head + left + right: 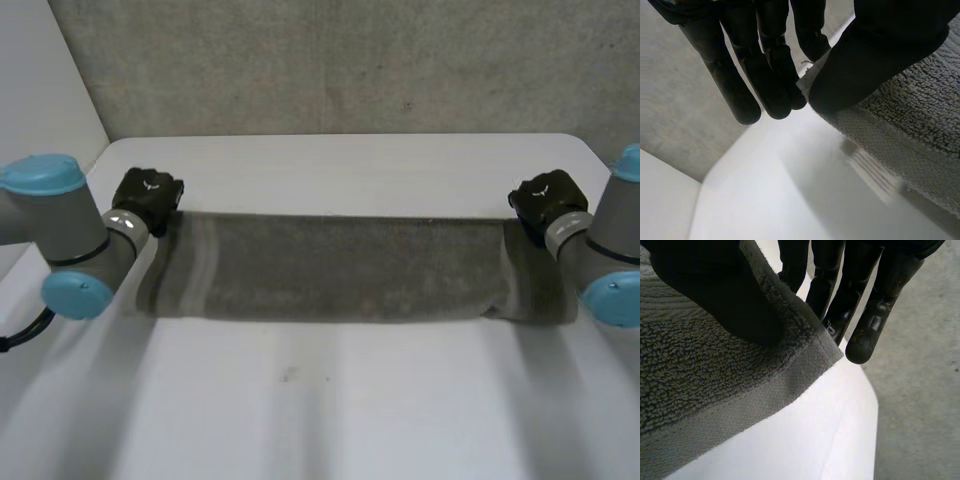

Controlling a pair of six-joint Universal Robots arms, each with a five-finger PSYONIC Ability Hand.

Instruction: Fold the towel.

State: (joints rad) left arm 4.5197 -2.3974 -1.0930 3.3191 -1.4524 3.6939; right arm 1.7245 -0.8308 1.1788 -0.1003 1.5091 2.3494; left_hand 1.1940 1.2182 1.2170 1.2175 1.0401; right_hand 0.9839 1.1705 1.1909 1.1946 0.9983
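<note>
Towel [330,265] lies stretched; left hand [147,195] and right hand [545,198] pinch its far corners.

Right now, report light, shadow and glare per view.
Head view: soft, even light on the towel, no glare. Left wrist view: the towel shades the table under its edge. Right wrist view: the right hand is a black shape over the lit towel.

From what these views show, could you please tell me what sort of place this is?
Probably a robotics lab bench: a bare white table against a plain grey wall, the left hand and right hand each pinching a corner of a grey towel.
</note>
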